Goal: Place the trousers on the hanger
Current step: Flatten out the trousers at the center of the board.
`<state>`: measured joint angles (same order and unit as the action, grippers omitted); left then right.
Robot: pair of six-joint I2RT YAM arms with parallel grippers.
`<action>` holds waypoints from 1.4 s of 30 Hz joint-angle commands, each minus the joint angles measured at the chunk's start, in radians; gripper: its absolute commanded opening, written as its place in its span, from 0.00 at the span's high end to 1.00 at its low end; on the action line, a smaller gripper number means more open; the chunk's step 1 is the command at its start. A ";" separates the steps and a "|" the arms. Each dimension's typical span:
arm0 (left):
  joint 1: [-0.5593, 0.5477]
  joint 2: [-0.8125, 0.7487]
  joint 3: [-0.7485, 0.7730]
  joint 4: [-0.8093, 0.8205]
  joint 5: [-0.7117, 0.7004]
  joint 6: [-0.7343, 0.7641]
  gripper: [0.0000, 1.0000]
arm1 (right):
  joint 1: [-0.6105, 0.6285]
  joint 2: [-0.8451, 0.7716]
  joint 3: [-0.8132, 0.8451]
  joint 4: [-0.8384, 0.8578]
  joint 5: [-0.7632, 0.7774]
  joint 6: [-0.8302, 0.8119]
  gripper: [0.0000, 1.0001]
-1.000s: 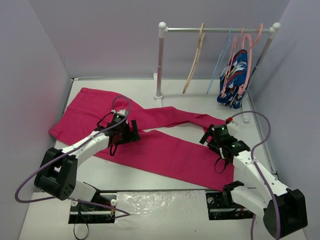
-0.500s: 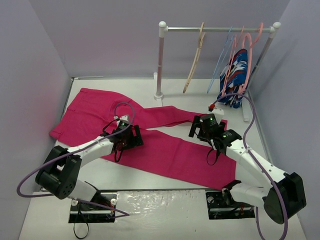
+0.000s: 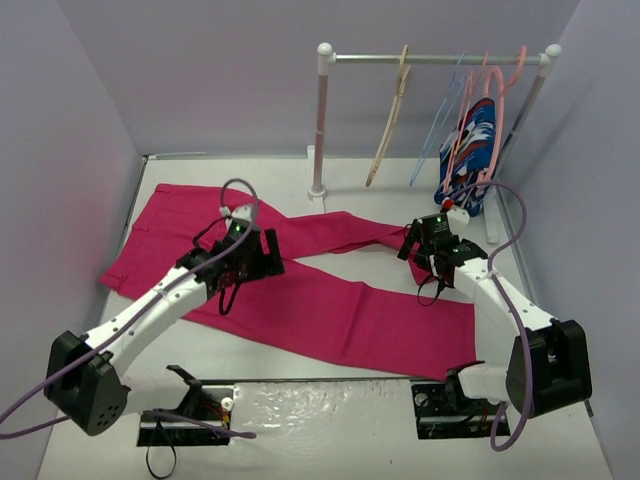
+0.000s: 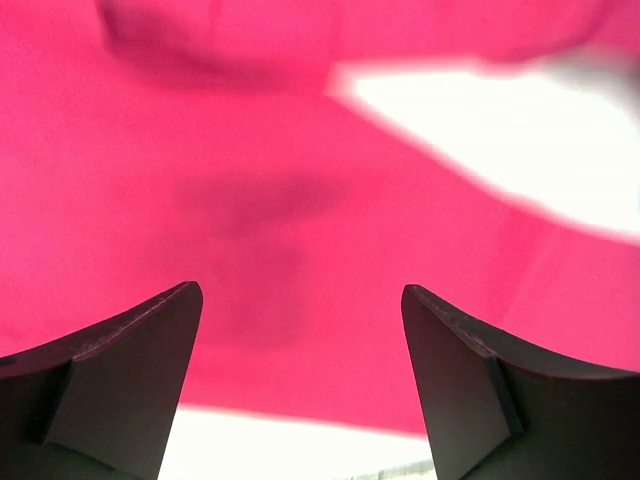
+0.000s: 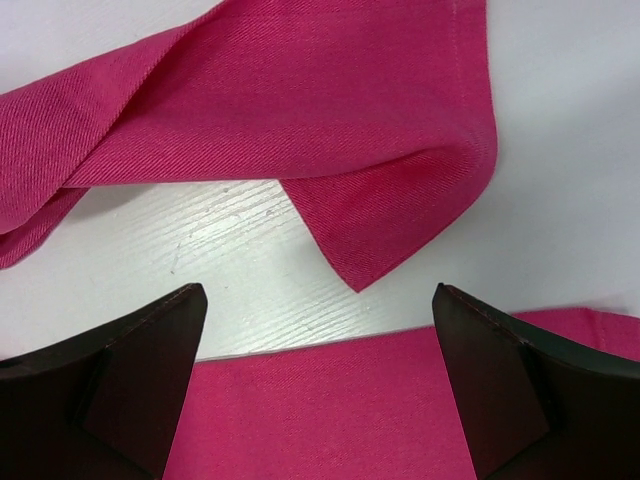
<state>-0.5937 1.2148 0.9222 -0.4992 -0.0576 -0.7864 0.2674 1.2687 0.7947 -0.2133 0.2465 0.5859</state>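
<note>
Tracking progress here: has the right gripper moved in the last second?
Yes. The right gripper has moved farther out, closer to the clothes rail.

Pairs white-shelled links with black joint housings along both the left arm (image 3: 150,310) and the right arm (image 3: 500,300). Trails a looping lilac-purple cable (image 3: 522,225) from each wrist, with a small white-and-red connector (image 3: 452,207) on the right one. Glows green at a tiny status light (image 3: 238,228) atop each black wrist block. Ends in the left gripper (image 4: 300,300) and right gripper (image 5: 320,300), both with dark, matte, wedge-shaped fingers (image 5: 110,380).
</note>
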 commanded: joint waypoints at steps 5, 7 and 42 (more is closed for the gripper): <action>-0.030 0.262 0.275 0.237 0.014 0.459 0.22 | -0.007 -0.092 -0.022 0.070 -0.065 -0.032 0.07; -0.089 0.321 0.308 0.313 0.002 0.549 0.22 | -0.008 -0.157 -0.044 0.070 -0.075 -0.026 0.07; -0.344 0.844 0.418 1.047 -0.345 1.038 0.28 | -0.008 -0.640 -0.089 -0.107 -0.170 -0.038 0.00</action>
<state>-0.9239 2.0623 1.2731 0.4167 -0.3329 0.1975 0.2668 0.6300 0.6754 -0.3442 0.0873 0.5514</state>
